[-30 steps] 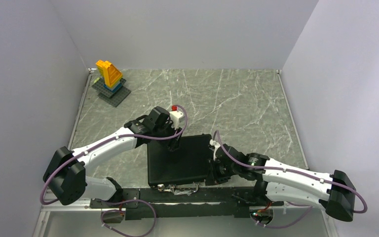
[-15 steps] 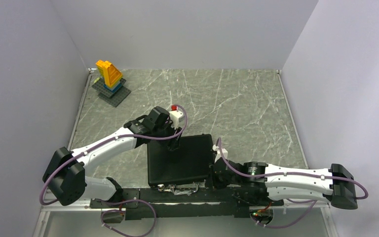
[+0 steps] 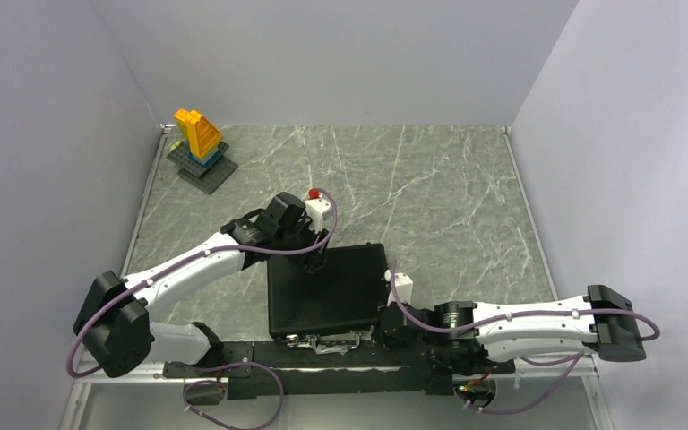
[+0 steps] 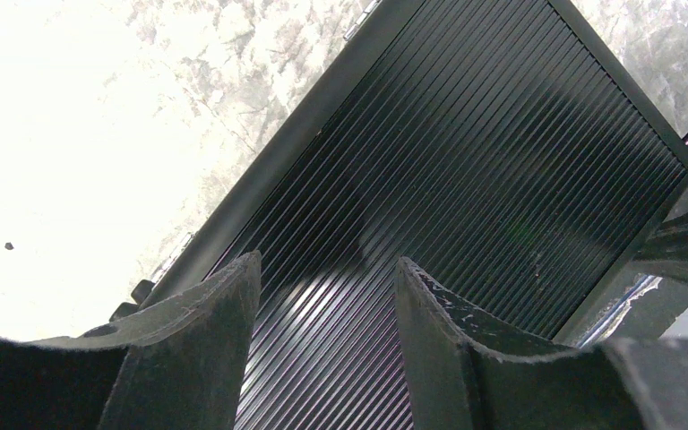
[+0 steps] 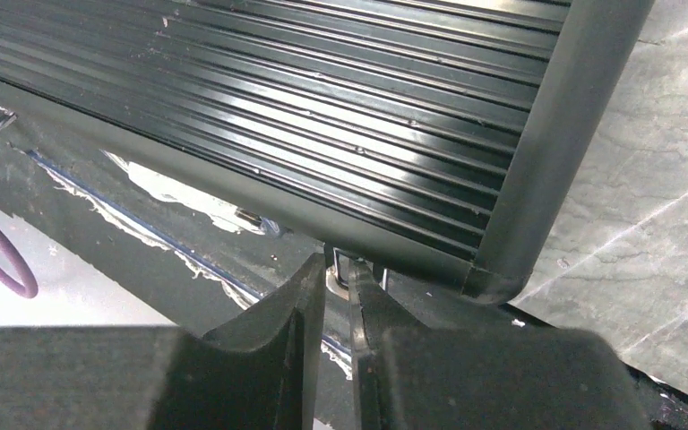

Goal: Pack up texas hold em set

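Observation:
The black hold em case (image 3: 327,291) lies shut near the table's front edge, its ribbed lid up. Chips, cards and dice are hidden inside. My left gripper (image 3: 316,260) is open and empty, its fingers straddling the lid near the case's far edge; the left wrist view shows the gripper (image 4: 327,269) just over the ribbed lid (image 4: 466,152). My right gripper (image 3: 378,333) is low at the case's front right corner. In the right wrist view the gripper (image 5: 339,269) is nearly closed, its tips at a small silver latch (image 5: 358,266) under the case's front rim (image 5: 322,210).
A yellow-blue toy brick tower (image 3: 199,143) on a dark baseplate stands at the far left corner. Grey walls close in the left, back and right sides. The black mounting rail (image 3: 322,363) runs right in front of the case. A silver handle or latch (image 3: 327,341) shows at the case's front.
My right arm has swung from the case's right side down and round to its front right corner. The left gripper has stayed on the lid's far edge.

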Robot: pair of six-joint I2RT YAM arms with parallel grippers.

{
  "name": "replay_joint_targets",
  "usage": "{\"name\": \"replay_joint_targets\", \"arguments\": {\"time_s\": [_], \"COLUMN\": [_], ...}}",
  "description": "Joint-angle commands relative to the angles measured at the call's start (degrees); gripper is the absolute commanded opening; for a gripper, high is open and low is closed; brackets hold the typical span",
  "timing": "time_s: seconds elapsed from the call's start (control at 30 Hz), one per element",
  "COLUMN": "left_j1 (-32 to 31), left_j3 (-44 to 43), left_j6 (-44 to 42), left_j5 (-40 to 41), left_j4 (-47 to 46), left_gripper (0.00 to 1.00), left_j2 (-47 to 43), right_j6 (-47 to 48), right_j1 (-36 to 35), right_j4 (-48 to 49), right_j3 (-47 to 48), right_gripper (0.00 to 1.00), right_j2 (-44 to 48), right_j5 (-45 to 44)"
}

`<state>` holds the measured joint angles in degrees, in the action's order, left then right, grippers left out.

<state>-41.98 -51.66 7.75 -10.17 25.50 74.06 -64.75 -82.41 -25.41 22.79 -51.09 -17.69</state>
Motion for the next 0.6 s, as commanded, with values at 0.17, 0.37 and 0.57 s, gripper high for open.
{"name": "replay_joint_targets", "arguments": {"time_s": [0.17, 0.37, 0.57], "left_j1": [-0.1, 0.0, 0.0], "left_j3": [-1.1, -1.2, -1.1], "left_j6": [-0.4, -0.4, -0.4], "left_j5": [0.9, 1.1, 0.8], "left_j4": [-0.8, -0.6, -0.7], "left_gripper": [0.61, 0.61, 0.61], "left_j2": [-2.6, -2.7, -2.9], "right_j6": [0.1, 0.0, -1.4], "right_j1": [-8.3, -10.0, -10.3], "right_j4": [-3.1, -2.9, -2.3], "right_j3": [-1.7, -0.1, 1.4], "right_gripper": [0.20, 0.21, 0.21], "right_j2": [-0.4, -4.5, -9.5], "right_j5": [-10.0, -9.7, -8.8]}}
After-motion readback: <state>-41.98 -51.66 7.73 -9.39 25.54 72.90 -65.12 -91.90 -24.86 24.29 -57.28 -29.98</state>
